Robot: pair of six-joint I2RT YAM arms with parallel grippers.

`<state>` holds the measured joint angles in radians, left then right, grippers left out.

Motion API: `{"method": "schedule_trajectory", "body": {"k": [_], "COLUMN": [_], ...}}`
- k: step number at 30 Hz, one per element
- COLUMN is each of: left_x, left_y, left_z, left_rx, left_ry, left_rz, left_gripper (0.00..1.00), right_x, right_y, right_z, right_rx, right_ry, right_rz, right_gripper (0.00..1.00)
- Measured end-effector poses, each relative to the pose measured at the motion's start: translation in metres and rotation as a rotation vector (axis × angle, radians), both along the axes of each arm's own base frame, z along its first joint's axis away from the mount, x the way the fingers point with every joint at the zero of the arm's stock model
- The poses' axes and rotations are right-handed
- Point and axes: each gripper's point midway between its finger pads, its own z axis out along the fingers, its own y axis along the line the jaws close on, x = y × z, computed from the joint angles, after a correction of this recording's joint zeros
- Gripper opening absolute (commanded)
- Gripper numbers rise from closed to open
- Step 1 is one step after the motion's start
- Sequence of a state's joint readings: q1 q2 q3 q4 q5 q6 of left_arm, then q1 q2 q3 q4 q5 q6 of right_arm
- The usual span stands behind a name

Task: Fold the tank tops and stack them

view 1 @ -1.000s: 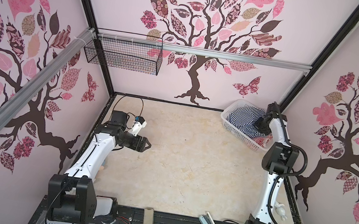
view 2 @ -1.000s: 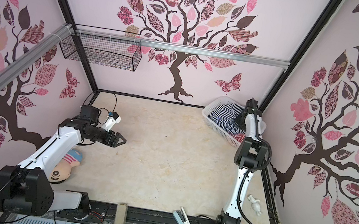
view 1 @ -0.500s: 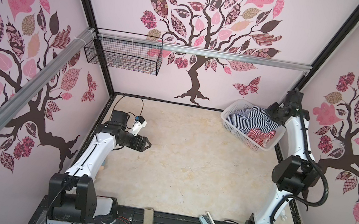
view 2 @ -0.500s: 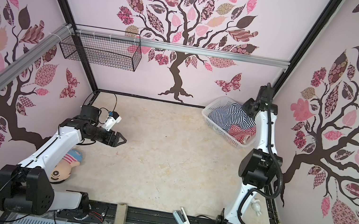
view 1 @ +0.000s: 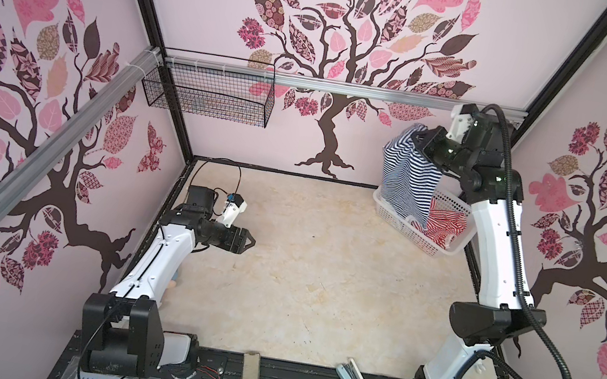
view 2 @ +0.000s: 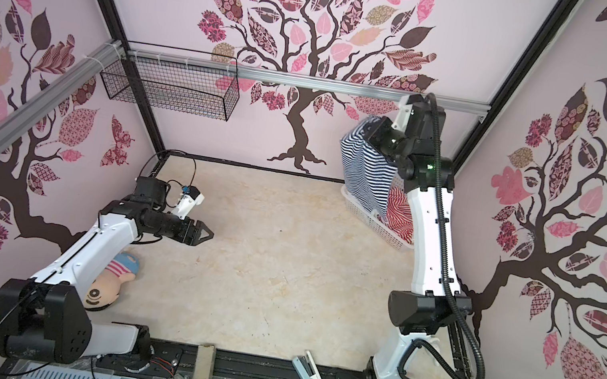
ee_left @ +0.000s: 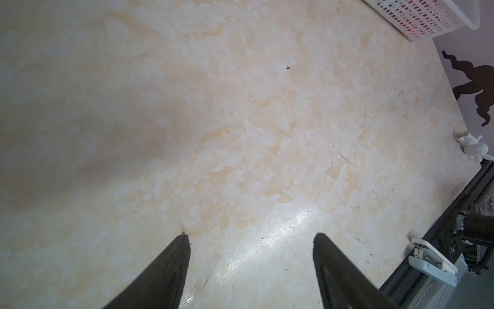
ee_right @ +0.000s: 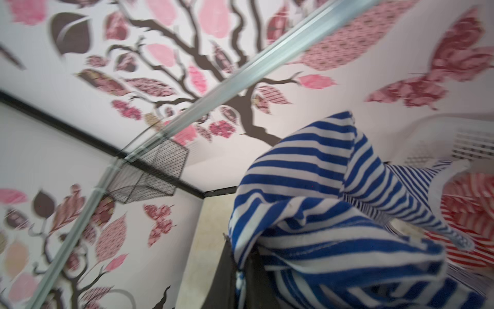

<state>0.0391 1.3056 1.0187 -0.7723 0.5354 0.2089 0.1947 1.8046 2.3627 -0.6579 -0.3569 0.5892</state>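
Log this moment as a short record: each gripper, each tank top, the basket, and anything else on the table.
left gripper: open, empty, above the bare table
right gripper: shut on the navy-and-white tank top, raised above the basket
navy-and-white tank top: unfolded, hanging, lower end down at the basket
red-and-white tank top: crumpled in the basket
basket: white, far right corner of the table
plush doll: lying on the table, near left side
tops folded: none
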Motion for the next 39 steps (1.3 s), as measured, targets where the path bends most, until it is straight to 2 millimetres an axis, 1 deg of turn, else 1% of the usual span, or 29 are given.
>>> {"method": "schedule_trajectory", "body": {"k": [2, 4, 6, 7, 8, 10, 11, 13, 15, 16, 17, 19, 20, 22, 24, 26, 27, 29, 32, 34, 36, 39], "left_x": [0.002, 0.005, 0.007, 0.008, 0.009, 0.009, 0.010, 0.010, 0.011, 0.011, 0.011, 0.010, 0.008, 0.005, 0.002, 0.002, 0.002, 0.001, -0.002, -0.006, -0.009, -0.017], "left_y": [0.002, 0.005, 0.008, 0.009, 0.011, 0.014, 0.017, 0.023, 0.029, 0.032, 0.034, 0.035, 0.035, 0.034, 0.033, 0.030, 0.027, 0.018, -0.001, -0.012, -0.020, -0.027], "left_z": [0.001, 0.002, 0.003, 0.003, 0.003, 0.003, 0.003, 0.004, 0.006, 0.006, 0.007, 0.007, 0.006, 0.003, -0.001, -0.003, -0.006, -0.014, -0.029, -0.040, -0.053, -0.063], "left_rx": [0.001, 0.002, 0.003, 0.004, 0.006, 0.009, 0.011, 0.015, 0.018, 0.020, 0.021, 0.023, 0.025, 0.024, 0.023, 0.028, 0.033, 0.050, 0.086, 0.114, 0.154, 0.174], "left_ry": [-0.007, -0.014, -0.020, -0.021, -0.022, -0.025, -0.027, -0.031, -0.036, -0.038, -0.041, -0.045, -0.044, -0.034, -0.023, -0.018, -0.012, 0.005, 0.040, 0.066, 0.095, 0.128], "left_rz": [0.010, 0.024, 0.038, 0.044, 0.052, 0.064, 0.073, 0.093, 0.116, 0.124, 0.130, 0.132, 0.128, 0.121, 0.112, 0.098, 0.085, 0.044, -0.042, -0.096, -0.138, -0.189], "left_gripper": [0.77, 0.77, 0.77, 0.77, 0.77, 0.76, 0.77, 0.77, 0.77, 0.77, 0.77, 0.77, 0.77, 0.77, 0.77, 0.77, 0.77, 0.77, 0.76, 0.73, 0.67, 0.65], "right_x": [-0.025, -0.044, -0.052, -0.052, -0.050, -0.039, -0.030, -0.013, 0.003, 0.007, 0.010, 0.012, 0.011, 0.004, -0.010, -0.026, -0.033, -0.044, -0.058, -0.063, -0.067, -0.071], "right_y": [0.029, 0.052, 0.071, 0.080, 0.093, 0.116, 0.129, 0.152, 0.169, 0.173, 0.176, 0.175, 0.170, 0.156, 0.140, 0.124, 0.117, 0.105, 0.094, 0.090, 0.088, 0.088], "right_z": [0.025, 0.043, 0.053, 0.052, 0.050, 0.037, 0.026, -0.002, -0.040, -0.058, -0.081, -0.125, -0.149, -0.195, -0.237, -0.267, -0.278, -0.290, -0.294, -0.289, -0.279, -0.262], "right_rx": [0.036, 0.072, 0.105, 0.116, 0.133, 0.157, 0.165, 0.168, 0.152, 0.138, 0.116, 0.072, 0.046, -0.008, -0.066, -0.115, -0.134, -0.161, -0.174, -0.171, -0.163, -0.138], "right_ry": [-0.057, -0.102, -0.132, -0.132, -0.130, -0.108, -0.090, -0.037, 0.036, 0.071, 0.118, 0.193, 0.233, 0.316, 0.389, 0.443, 0.460, 0.478, 0.476, 0.460, 0.440, 0.404], "right_rz": [0.086, 0.154, 0.206, 0.224, 0.250, 0.285, 0.299, 0.319, 0.316, 0.309, 0.298, 0.269, 0.248, 0.205, 0.162, 0.127, 0.113, 0.092, 0.077, 0.072, 0.071, 0.078], "right_gripper": [0.00, 0.00, 0.00, 0.00, 0.00, 0.00, 0.00, 0.00, 0.00, 0.00, 0.00, 0.00, 0.00, 0.00, 0.00, 0.00, 0.00, 0.00, 0.00, 0.00, 0.00, 0.00]}}
